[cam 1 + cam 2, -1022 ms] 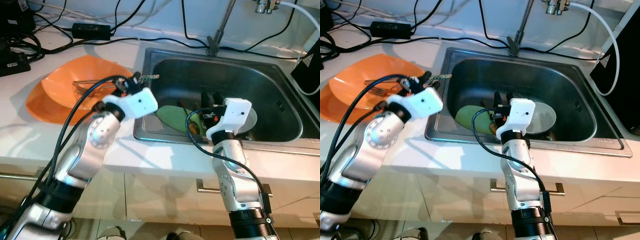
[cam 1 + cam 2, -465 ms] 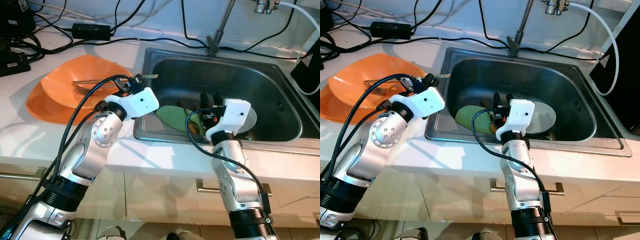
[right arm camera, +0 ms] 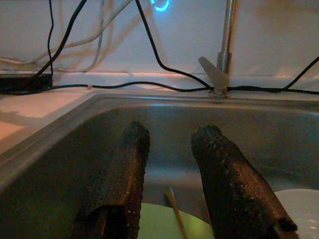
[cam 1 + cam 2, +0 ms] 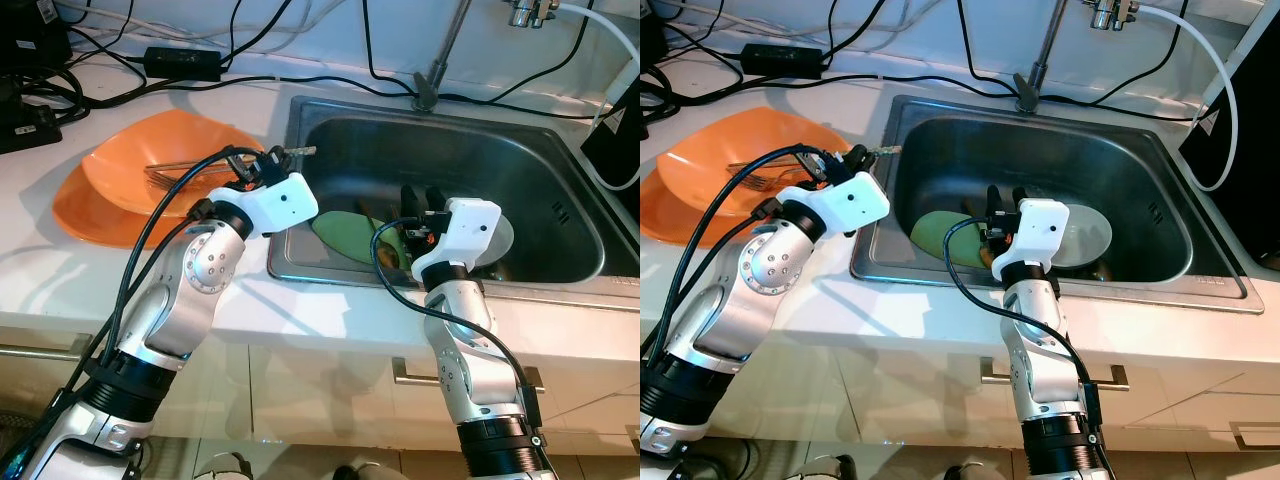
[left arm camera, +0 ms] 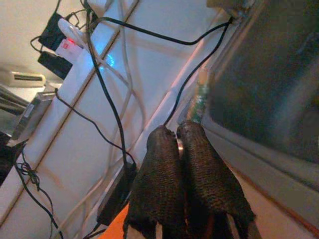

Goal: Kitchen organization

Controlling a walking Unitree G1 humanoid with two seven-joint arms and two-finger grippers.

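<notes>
- Currently, the left end effector [image 4: 272, 158] is seen closed on a thin utensil [image 4: 298, 153], held above the left rim of the sink [image 4: 560, 215], its tip pointing right over the basin.
- The right end effector [image 4: 423, 196] is held inside the sink with its fingers [image 3: 227, 184] parted and nothing between them, just above a green plate [image 4: 345, 235].
- A white plate [image 4: 1088, 235] is seen right of the green one.
- An orange plate [image 4: 105, 185] with cutlery [image 4: 170, 170] is found on the desk [image 4: 40, 270], left of the sink.
</notes>
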